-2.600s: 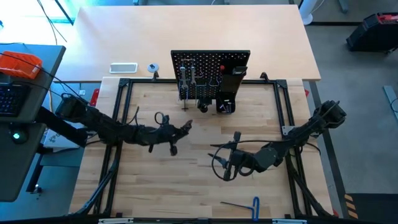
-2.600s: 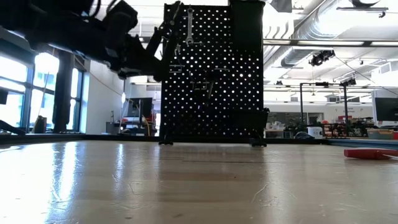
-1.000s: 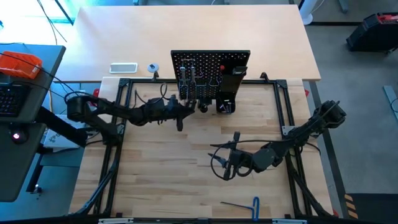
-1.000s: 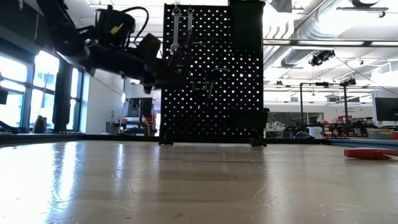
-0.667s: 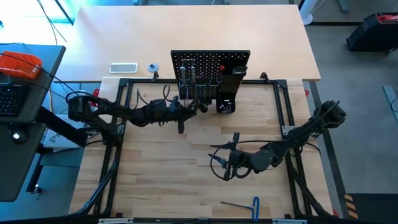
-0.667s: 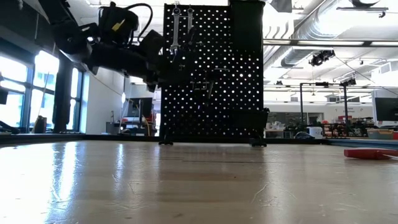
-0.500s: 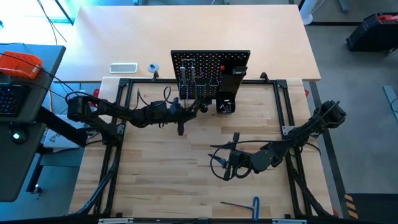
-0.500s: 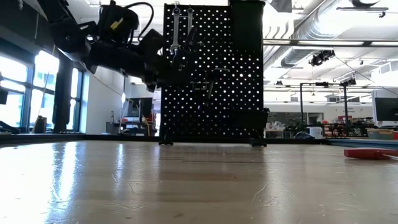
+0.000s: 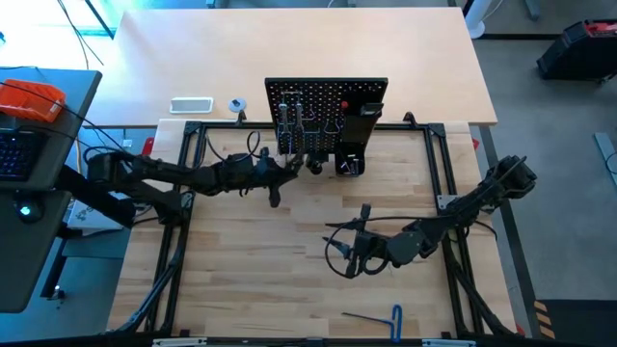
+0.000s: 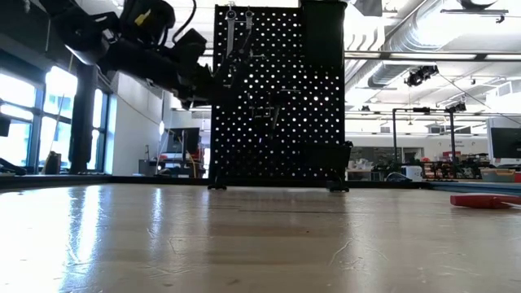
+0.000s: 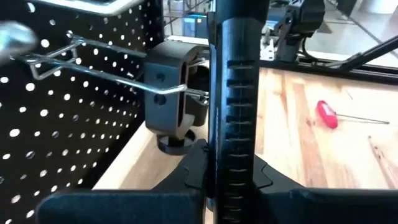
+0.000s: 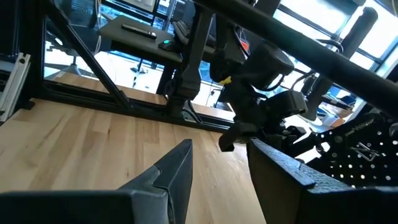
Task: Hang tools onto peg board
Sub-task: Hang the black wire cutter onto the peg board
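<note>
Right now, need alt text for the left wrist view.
The left end effector is shut on a black ribbed tool handle standing upright, close to the peg board. A thin metal hook juts from the board, with a black C-clamp hanging beyond. A red-handled screwdriver lies on the wooden table.

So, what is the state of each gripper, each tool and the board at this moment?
left gripper: shut on the black ribbed tool
right gripper: open, empty
peg board: upright
wrenches: hanging on the peg board
blue-handled hex key: lying on the table
red-handled screwdriver: lying on the table
</note>
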You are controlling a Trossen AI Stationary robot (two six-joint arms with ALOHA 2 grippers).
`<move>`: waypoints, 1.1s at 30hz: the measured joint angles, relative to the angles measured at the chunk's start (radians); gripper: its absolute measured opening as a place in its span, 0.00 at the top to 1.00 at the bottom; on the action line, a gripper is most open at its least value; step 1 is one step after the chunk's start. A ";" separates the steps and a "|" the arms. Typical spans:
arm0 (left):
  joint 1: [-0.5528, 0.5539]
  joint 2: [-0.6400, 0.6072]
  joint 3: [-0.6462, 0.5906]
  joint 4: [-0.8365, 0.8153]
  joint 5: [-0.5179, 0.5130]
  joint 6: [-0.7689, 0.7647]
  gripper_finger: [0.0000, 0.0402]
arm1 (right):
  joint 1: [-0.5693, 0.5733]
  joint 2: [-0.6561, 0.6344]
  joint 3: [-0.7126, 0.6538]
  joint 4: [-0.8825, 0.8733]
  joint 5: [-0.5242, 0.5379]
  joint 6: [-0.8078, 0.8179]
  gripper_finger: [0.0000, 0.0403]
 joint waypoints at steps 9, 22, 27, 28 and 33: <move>0.017 -0.047 0.000 -0.045 -0.001 0.008 0.94 | 0.000 0.000 0.000 -0.013 0.000 0.000 0.63; 0.053 -0.065 0.000 -0.093 0.054 -0.004 0.94 | 0.000 0.000 0.000 -0.021 0.000 0.004 0.63; 0.053 -0.065 0.000 -0.119 0.053 -0.002 0.94 | 0.000 0.000 0.000 -0.026 0.000 0.004 0.63; 0.054 -0.065 0.000 -0.119 0.053 -0.003 0.94 | 0.000 0.000 0.000 -0.026 0.000 0.004 0.63; 0.076 -0.065 0.000 -0.107 0.052 -0.011 0.94 | 0.000 0.000 0.000 -0.026 0.000 0.003 0.63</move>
